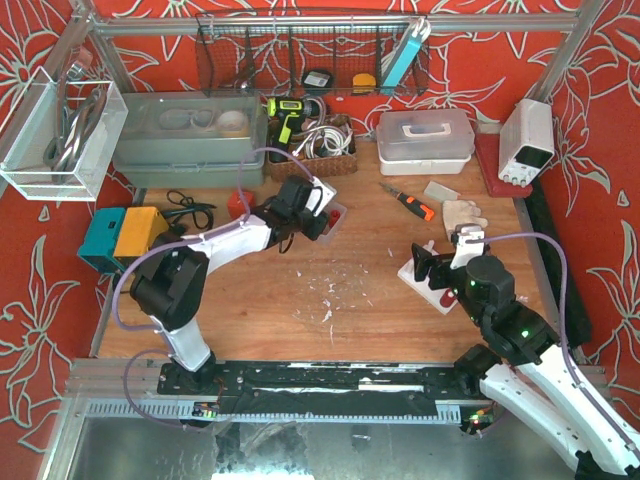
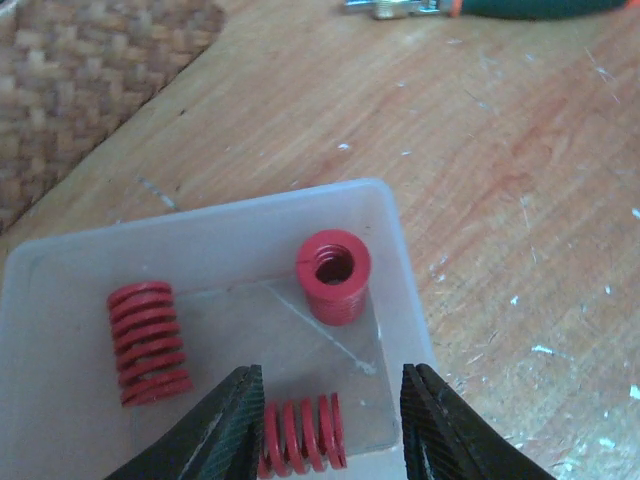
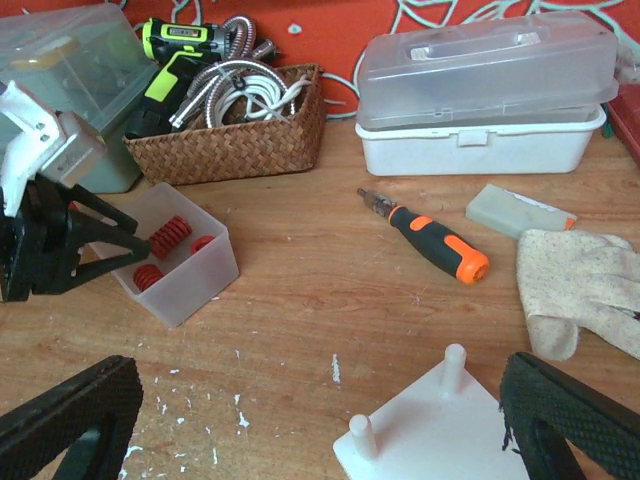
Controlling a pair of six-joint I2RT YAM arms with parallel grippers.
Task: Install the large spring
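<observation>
Reaching left gripper point(image 2: 330, 450): hung low over the translucent white plastic bin point(image 2: 60, 300), its two black fingers point(image 2: 235, 430) set partway together. Their tips showed in the lower part of the wrist view, and they clamped nothing.
Flanked red coil spring point(image 2: 300, 435): lay on its side on the bin floor between those fingers. It sat close against the finger on the view's left, and a gap showed before the other.
Longest red coil spring point(image 2: 150, 342): lay on its side at the left of the bin in the wrist view, apart from the other two. By eye it was the biggest of the three.
Short red coil spring point(image 2: 335, 275): stood on end near the bin's far right corner, its bore facing up.
Right gripper point(image 3: 320, 425): jaws were spread wide with nothing held, poised over the white flat plate.
White flat plate point(image 3: 430, 430): lay on the scuffed wooden table point(image 3: 330, 290) with two upright pegs showing, well apart from the bin.
Orange-and-black-handled screwdriver point(image 3: 430, 232): lay on the table between the bin and the clear-lidded white plastic case point(image 3: 485, 90).
Brown woven basket point(image 3: 235, 145): stood just behind the bin.
Beige fabric glove point(image 3: 585, 285): lay to the right of the screwdriver.
</observation>
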